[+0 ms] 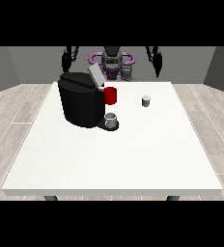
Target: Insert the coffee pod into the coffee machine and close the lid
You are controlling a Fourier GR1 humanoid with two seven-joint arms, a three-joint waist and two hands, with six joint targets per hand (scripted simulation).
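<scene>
The black coffee machine (80, 103) stands on the left half of the white table (133, 154). Its grey lid (95, 76) is tilted up and open. A small grey coffee pod (146, 101) sits upright on the table to the machine's right, apart from it. The hand at the view's left (65, 61) hangs behind the table's far edge, above and behind the machine. Near the far right edge, the hand at the view's right (157, 68) hangs well behind the pod. Neither hand touches anything.
The machine's red pod holder juts from its right side. A grey cup (111, 120) sits on the machine's drip base at its front. The table's near half holds nothing else.
</scene>
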